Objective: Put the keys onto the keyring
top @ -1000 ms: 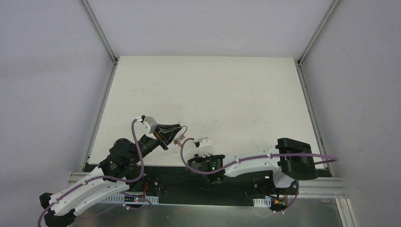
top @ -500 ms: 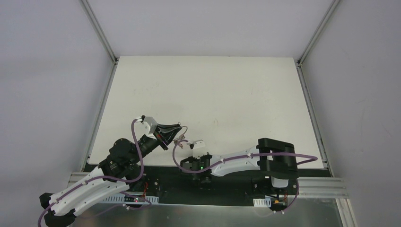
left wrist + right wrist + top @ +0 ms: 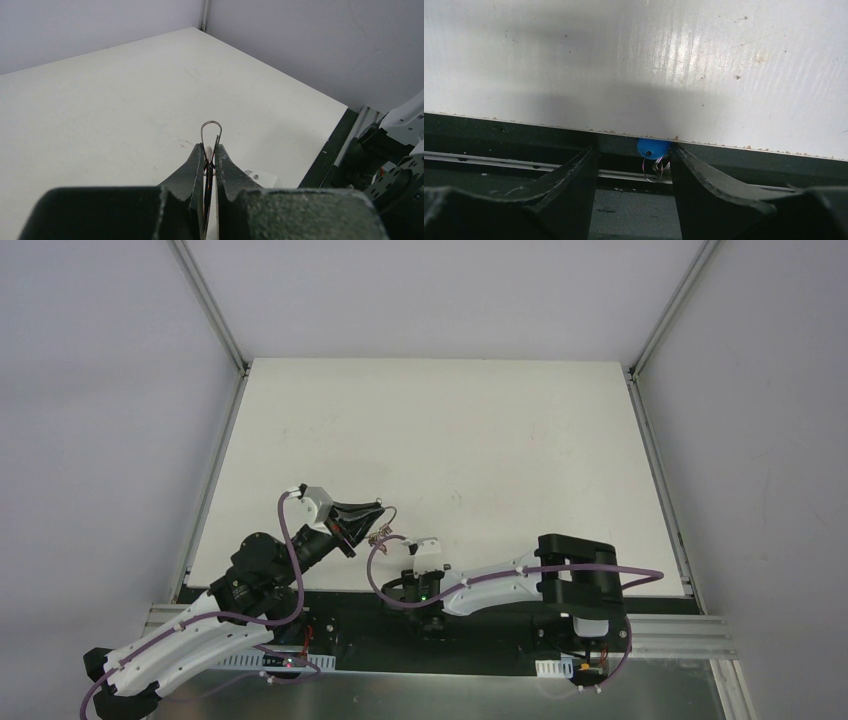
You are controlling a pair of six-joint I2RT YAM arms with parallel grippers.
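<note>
**Keyring.** Left gripper (image 3: 210,148) is closed hard on the keyring (image 3: 211,121). Fingers are pressed together with only a slit between them. In the left wrist view the ring is thin silver wire. A narrow rounded loop of it stands up past the fingertips, edge-on to the camera. From the top view the gripper sits over the near left part of the table (image 3: 450,420). A small bunch of keys (image 3: 378,533) hangs just under its tip, too small to tell apart.

**Blue key.** Seen only in the right wrist view. The blue key (image 3: 653,148) has a rounded, glossy bright blue plastic head with one small dark hole. It sits right at the line where the table's white near edge meets the dark rail (image 3: 524,145) below. Its blade cannot be made out. A fine wire loop (image 3: 649,172) and some small silvery bits hang just beneath the head. Whether this wire is part of the keyring cannot be told.

**Right gripper.** Right gripper (image 3: 634,151) has its jaws apart and grips nothing. The blue head lies between the fingers, just beside the right finger (image 3: 694,175) and well clear of the left one. Contact with the right finger cannot be told.

**Markings.** Any marking on the blue head or the keys is too small to read.
</note>
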